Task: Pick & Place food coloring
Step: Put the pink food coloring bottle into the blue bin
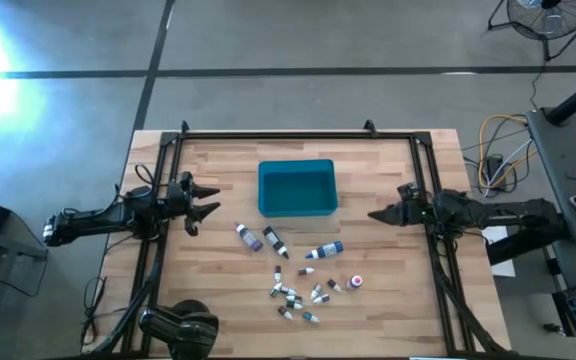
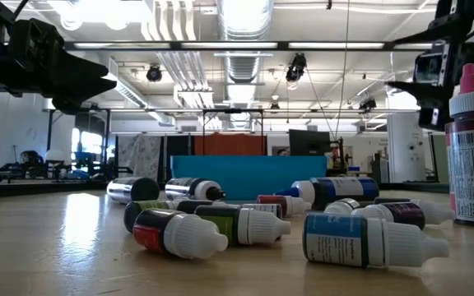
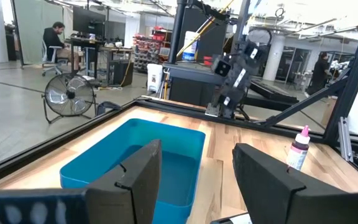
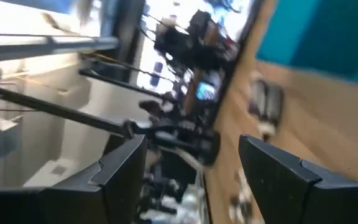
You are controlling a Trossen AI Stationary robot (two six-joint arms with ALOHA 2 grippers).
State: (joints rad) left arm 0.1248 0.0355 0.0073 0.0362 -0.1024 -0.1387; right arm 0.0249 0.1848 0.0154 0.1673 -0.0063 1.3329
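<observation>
Scattered across the wooden table (image 1: 388,300), the food coloring (image 1: 298,270) is seen lying in front of the teal bin (image 1: 297,187), mostly tipped over (one pink-capped bottle (image 1: 356,283) stands upright at the right of the cluster). The left gripper (image 1: 208,200) is held above the table left of the bin, fingers spread apart and nothing gripped. The right gripper (image 1: 376,214) is held right of the bin, likewise parted and empty, well apart from the bottles.

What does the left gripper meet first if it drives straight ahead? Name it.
Probably the teal bin. The left gripper, fingers open, points across the table at it, nothing between them. Its height above the rim is unclear, so it might pass over.
</observation>
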